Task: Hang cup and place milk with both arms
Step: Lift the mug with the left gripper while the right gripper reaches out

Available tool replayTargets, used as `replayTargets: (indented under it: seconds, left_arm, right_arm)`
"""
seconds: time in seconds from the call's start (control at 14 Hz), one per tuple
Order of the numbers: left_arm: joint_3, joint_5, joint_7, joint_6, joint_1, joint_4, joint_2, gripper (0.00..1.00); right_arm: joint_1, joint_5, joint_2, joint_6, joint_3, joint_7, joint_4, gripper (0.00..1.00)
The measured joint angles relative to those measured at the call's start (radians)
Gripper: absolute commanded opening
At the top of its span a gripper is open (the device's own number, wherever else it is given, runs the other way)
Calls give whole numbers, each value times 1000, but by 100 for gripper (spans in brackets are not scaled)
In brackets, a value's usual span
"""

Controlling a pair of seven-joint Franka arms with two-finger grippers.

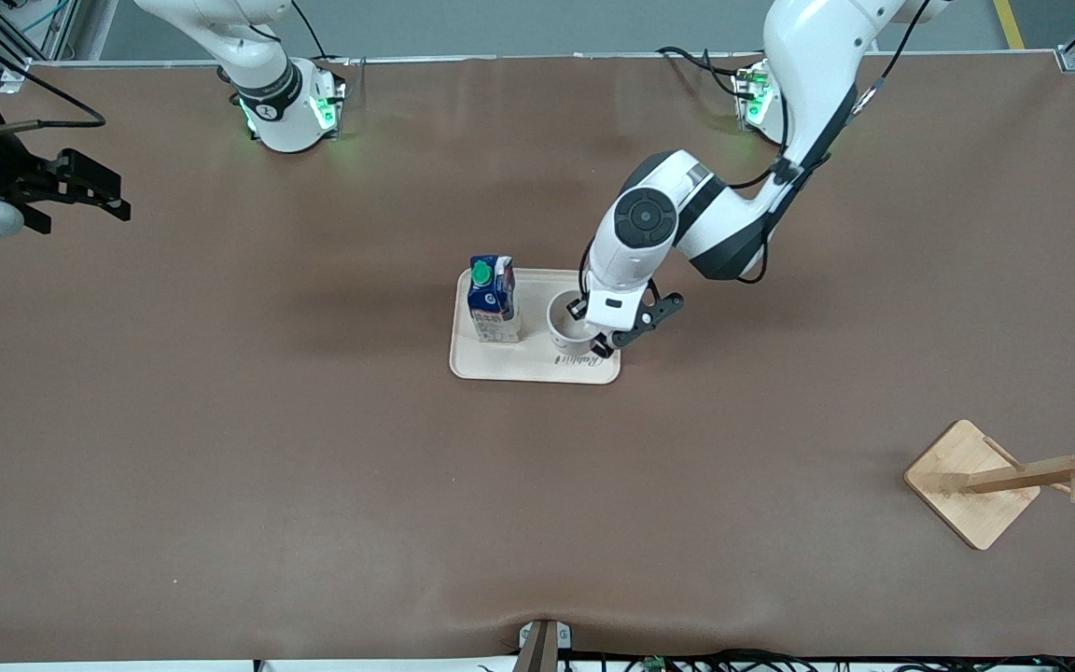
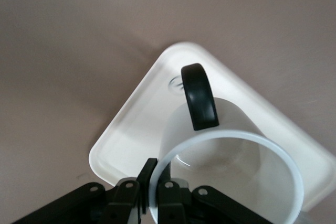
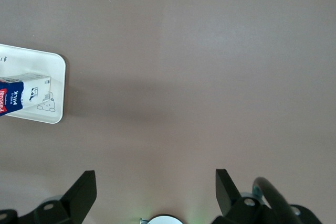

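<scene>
I see the left arm's black two-finger hand (image 1: 605,343) down at the middle of the frame, over the pale beige rectangular plastic tray (image 1: 500,362) that lies on the brown table (image 1: 314,467). My left wrist view shows its fingers (image 2: 128,195) pinched on the rim of the small white enamel-look cup (image 2: 231,166), one finger inside the wall and one outside, so that hand is clamped on the cup. The cup (image 1: 567,322) is held upright just above the tray, at the end toward the left arm, its black loop handle (image 2: 199,96) pointing away from the fingers.

The small dark-blue gable-top milk carton (image 1: 493,299) with its green round cap (image 1: 481,273) stands upright on the same tray, beside the cup and apart from it, at the end toward the right arm. In my right wrist view the carton (image 3: 23,94) shows at the middle of the left edge of the frame, on a corner of the tray (image 3: 55,85).

The right arm waits at the upper left of the frame; its black hand (image 1: 90,191) hangs over bare table, well apart from the tray, fingers (image 3: 81,192) spread wide and holding nothing.

At the lower right of the frame stands the light wooden cup rack (image 1: 1013,476), a square base with a post and pegs, well apart from the tray.
</scene>
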Motion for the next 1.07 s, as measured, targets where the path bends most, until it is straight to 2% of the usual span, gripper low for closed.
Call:
replayTargets:
  seconds: [0.14,0.29,0.64,1.07]
  left_arm:
    - [7,7,18,-95,24,80,-36,0]
    - [8,29,90,-177,77,120,-81,0]
    - [12,33,458,-336,276,129,-205,0]
    - [16,37,914,-489,466,129,-293,0]
  right_arm:
    - [0,2,5,-1,0,0,-1,100]
    - [0,4,24,-6,0,0,-2,100]
    - [-1,12,81,-29,3,0,-7,100]
    - [-18,17,164,-60,-1,0,-9,100]
